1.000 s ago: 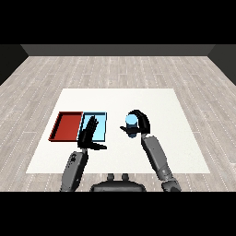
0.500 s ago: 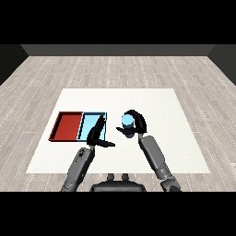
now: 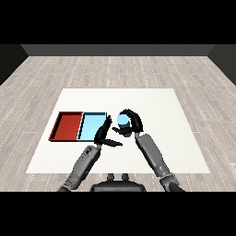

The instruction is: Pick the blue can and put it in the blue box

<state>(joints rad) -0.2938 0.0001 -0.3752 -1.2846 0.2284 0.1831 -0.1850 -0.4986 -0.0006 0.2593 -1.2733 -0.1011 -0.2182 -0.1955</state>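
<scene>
Blue can in R robot hand, just right of blue tray.
R robot hand (image 3: 133,123) curling round blue can (image 3: 123,120), holding it near light blue tray (image 3: 92,126); L robot hand (image 3: 104,133) hanging w/ fingers straight, apart, over tray's right edge.

Small blue cylindrical can (image 3: 123,120): upright, frame centre, just right of the tray.
Shallow light blue rectangular tray (image 3: 92,126): flat, left of centre.

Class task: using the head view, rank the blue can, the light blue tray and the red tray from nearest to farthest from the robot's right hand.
1. Blue can: inside the right hand, whose fingers curl round it.
2. Light blue tray: to the hand's left, past the left hand.
3. Red tray: farthest left, beside the light blue tray.
</scene>
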